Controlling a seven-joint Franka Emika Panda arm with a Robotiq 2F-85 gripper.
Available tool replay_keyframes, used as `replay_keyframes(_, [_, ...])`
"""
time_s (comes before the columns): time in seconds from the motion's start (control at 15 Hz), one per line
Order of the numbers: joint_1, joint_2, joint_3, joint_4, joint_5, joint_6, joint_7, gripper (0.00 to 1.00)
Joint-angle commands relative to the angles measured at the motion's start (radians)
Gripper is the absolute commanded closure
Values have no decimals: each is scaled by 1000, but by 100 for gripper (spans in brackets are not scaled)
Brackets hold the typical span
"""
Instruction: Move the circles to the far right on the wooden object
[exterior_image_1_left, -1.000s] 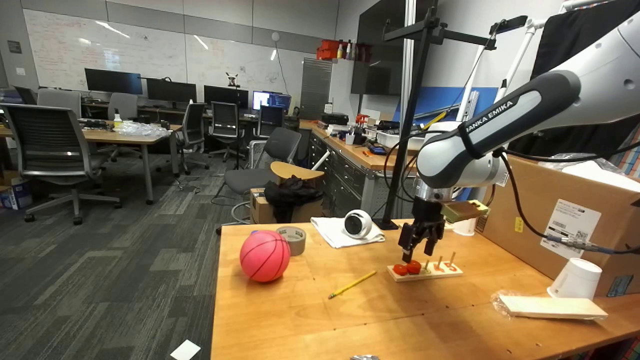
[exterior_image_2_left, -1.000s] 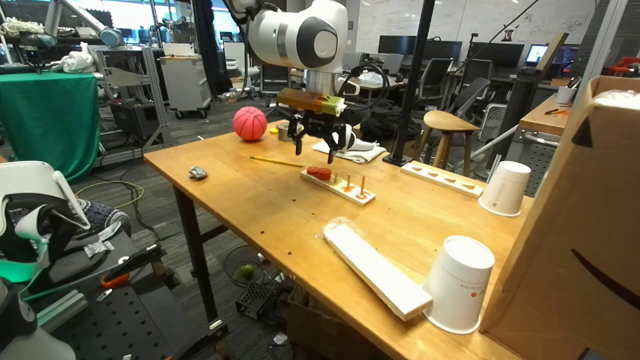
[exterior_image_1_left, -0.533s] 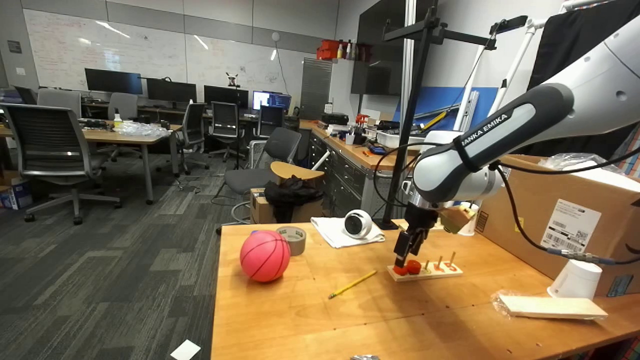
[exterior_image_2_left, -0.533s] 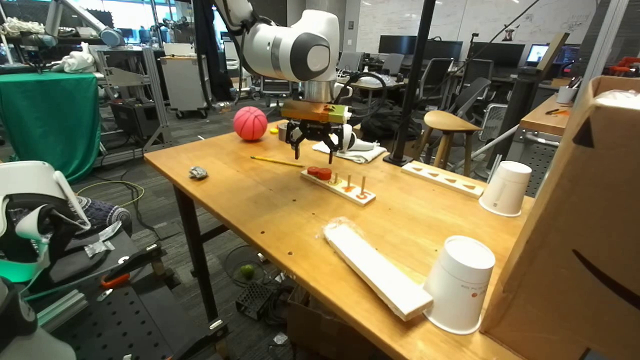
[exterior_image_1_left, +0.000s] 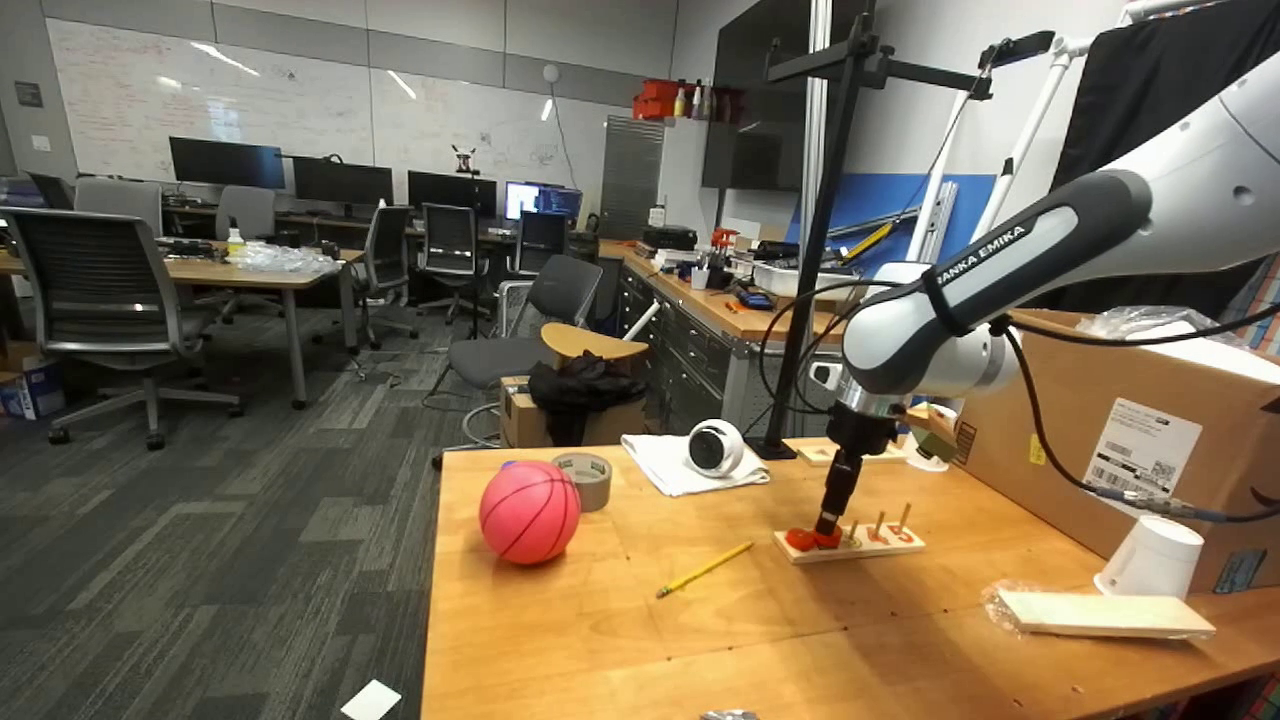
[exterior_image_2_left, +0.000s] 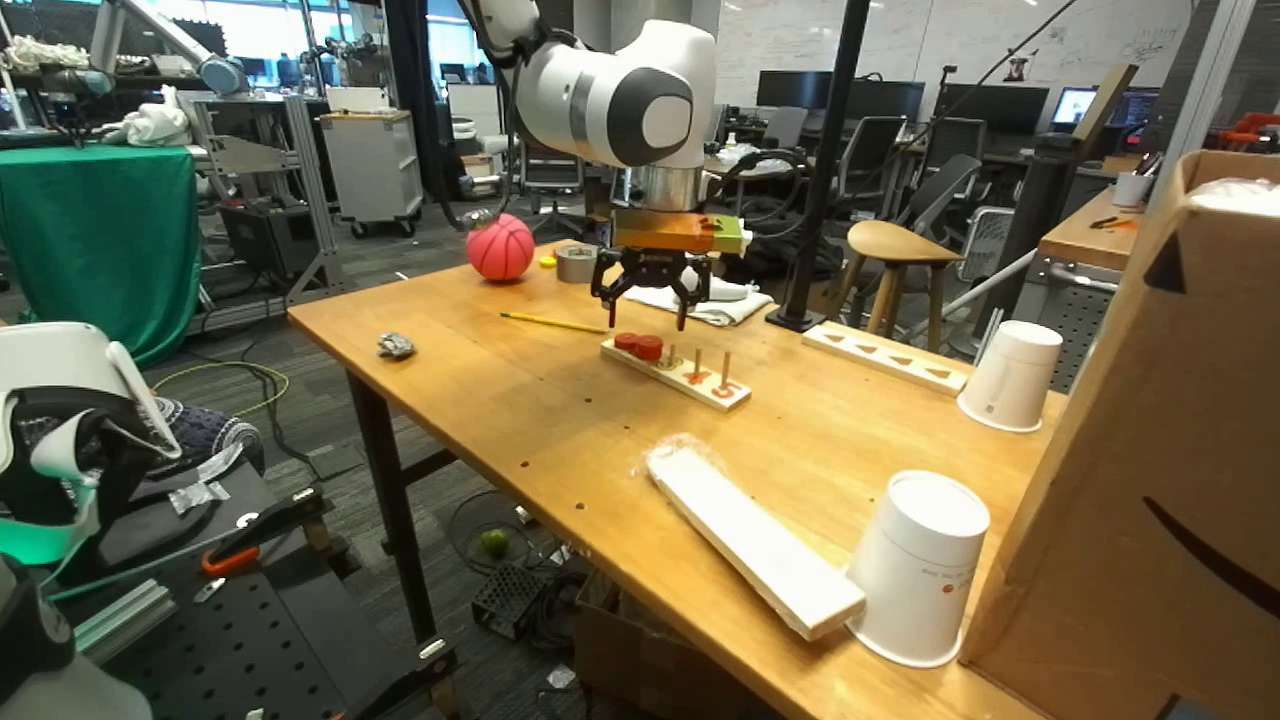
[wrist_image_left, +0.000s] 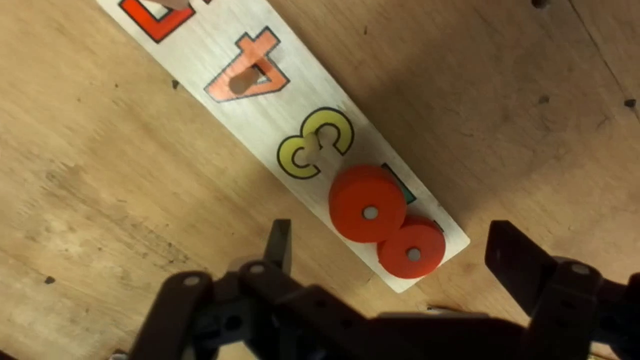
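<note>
The two red circles are thick discs on pegs at one end of the pale wooden object, a pegboard (wrist_image_left: 265, 117) with printed numbers. The larger circle (wrist_image_left: 367, 205) is on the second peg and overlaps the smaller circle (wrist_image_left: 412, 250) on the end peg. Both circles also show in an exterior view (exterior_image_2_left: 649, 348). The pegs at 3, 4 and 5 are bare. My gripper (wrist_image_left: 391, 223) is open and empty above the circle end, its fingers apart on either side. In an exterior view (exterior_image_2_left: 647, 322) the fingertips are above and behind the circles.
A yellow pencil (exterior_image_1_left: 705, 570) and a pink ball (exterior_image_1_left: 530, 512) lie to one side. A wrapped wooden board (exterior_image_2_left: 755, 540), white cups (exterior_image_2_left: 920, 570) and a large cardboard box (exterior_image_2_left: 1130, 450) stand at the other side. A black pole (exterior_image_2_left: 800, 300) rises behind.
The gripper has come lower and turned, so its fingers now line up in an exterior view. It first shifted toward the end peg, then back toward the larger circle. The circles and board have not moved.
</note>
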Motion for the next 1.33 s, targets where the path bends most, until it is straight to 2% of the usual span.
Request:
replay_keyframes(0.0, [3,29,33,29,19,-16,-105,0])
replay_keyframes(0.73, [24,54,1,71,-44,-27,-164,0])
replay_keyframes(1.27, [31,69,-32,88,-90,-46,-158,0])
